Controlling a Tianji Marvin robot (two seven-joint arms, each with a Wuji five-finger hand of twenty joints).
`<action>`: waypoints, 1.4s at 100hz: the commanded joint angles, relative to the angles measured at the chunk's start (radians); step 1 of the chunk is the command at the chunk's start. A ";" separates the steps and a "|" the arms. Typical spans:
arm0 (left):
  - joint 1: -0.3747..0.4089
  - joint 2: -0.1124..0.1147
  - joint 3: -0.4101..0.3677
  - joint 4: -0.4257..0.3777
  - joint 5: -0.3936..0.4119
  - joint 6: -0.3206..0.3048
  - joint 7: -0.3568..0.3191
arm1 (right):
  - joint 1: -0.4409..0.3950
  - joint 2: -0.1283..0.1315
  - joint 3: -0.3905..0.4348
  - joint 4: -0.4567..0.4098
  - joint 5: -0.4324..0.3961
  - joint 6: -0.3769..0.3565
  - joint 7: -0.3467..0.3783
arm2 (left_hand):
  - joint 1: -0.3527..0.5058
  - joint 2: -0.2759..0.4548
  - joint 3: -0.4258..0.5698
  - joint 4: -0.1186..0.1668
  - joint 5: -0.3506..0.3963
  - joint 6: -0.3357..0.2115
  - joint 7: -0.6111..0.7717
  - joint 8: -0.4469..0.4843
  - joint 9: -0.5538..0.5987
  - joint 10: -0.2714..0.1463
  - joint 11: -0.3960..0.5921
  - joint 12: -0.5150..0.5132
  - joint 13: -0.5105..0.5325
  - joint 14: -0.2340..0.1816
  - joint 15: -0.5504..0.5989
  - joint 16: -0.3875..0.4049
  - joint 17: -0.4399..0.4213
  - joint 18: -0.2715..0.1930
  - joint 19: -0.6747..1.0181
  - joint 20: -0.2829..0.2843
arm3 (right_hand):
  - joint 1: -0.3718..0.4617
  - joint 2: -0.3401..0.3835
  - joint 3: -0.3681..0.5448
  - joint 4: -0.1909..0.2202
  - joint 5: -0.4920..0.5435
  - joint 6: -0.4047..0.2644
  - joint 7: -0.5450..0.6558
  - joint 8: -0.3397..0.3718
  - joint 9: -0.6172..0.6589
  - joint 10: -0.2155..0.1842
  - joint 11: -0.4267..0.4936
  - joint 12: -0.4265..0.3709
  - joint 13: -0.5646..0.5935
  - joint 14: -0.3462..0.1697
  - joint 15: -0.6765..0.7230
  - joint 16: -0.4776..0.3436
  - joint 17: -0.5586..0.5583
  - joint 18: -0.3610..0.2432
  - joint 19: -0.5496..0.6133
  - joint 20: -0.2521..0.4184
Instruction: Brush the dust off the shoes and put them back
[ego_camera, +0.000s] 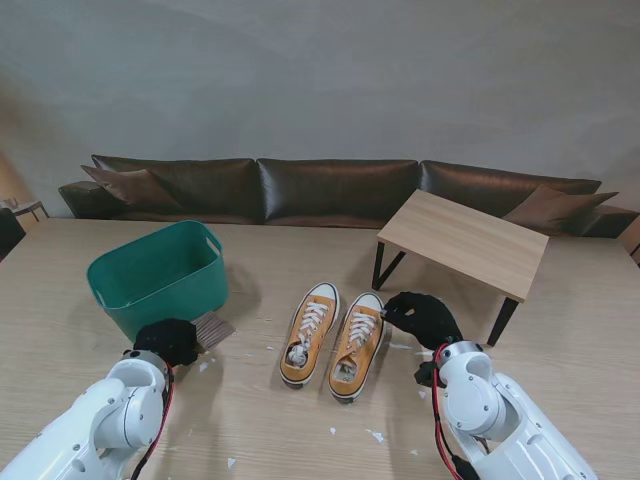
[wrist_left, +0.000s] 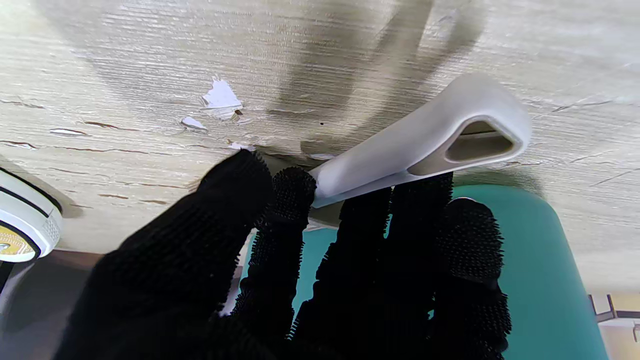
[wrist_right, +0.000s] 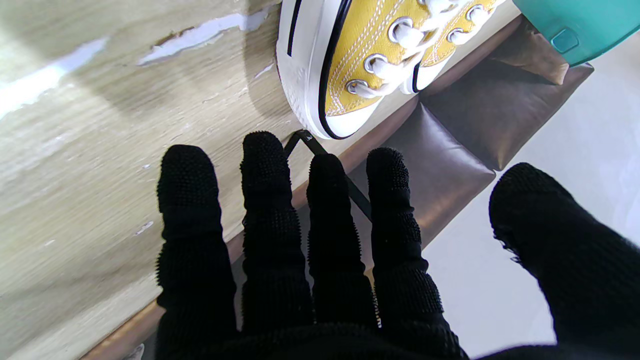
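Two yellow sneakers with white laces stand side by side mid-table, the left shoe (ego_camera: 309, 335) and the right shoe (ego_camera: 356, 345), toes pointing away from me. My right hand (ego_camera: 420, 318) hovers open just right of the right shoe's toe (wrist_right: 340, 65), fingers (wrist_right: 272, 165) spread and holding nothing. A brush with a white handle (wrist_left: 425, 135) and brown bristles (ego_camera: 213, 328) lies by the green basket. My left hand (ego_camera: 167, 340) is over it. The fingers (wrist_left: 295, 190) are part open over the handle, and the thumb sits at its end.
The green basket (ego_camera: 160, 275) stands at the left, right behind the brush. A small wooden side table (ego_camera: 465, 240) with black legs is at the far right, and a brown sofa (ego_camera: 330, 190) lines the far edge. White scraps (ego_camera: 377, 436) dot the tabletop near me.
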 joint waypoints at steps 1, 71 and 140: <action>0.004 0.000 -0.003 -0.003 0.003 0.001 -0.019 | -0.002 -0.005 -0.003 0.000 0.001 0.000 0.015 | -0.018 0.016 -0.004 0.018 0.004 0.044 -0.133 -0.056 -0.030 -0.001 -0.006 -0.015 -0.051 0.019 0.014 0.009 -0.026 0.027 -0.021 0.015 | -0.034 0.037 0.024 0.018 0.021 0.003 0.010 -0.027 0.015 0.016 -0.005 -0.017 0.032 0.007 0.012 0.013 -0.248 0.028 0.018 -0.013; 0.034 0.009 -0.040 -0.063 0.080 -0.075 -0.046 | 0.002 -0.005 -0.005 0.005 0.013 -0.002 0.025 | -0.082 0.054 -0.052 0.030 0.036 -0.014 -0.236 -0.091 -0.091 0.010 -0.049 -0.065 -0.078 0.036 0.006 0.005 -0.049 0.034 -0.036 0.027 | -0.034 0.040 0.024 0.018 0.023 0.005 0.009 -0.028 0.024 0.017 -0.005 -0.016 0.037 0.008 0.013 0.015 -0.249 0.028 0.018 -0.015; 0.080 -0.006 -0.047 -0.252 -0.058 -0.316 0.004 | 0.010 -0.007 -0.008 0.014 0.009 -0.005 0.014 | -0.122 0.096 -0.058 0.051 0.006 -0.053 -0.334 -0.100 -0.113 -0.003 -0.027 -0.031 -0.162 0.033 0.025 0.035 -0.138 -0.001 -0.034 0.074 | -0.033 0.039 0.025 0.018 0.022 0.006 0.009 -0.029 0.024 0.018 -0.007 -0.016 0.038 0.009 0.013 0.016 -0.250 0.030 0.018 -0.015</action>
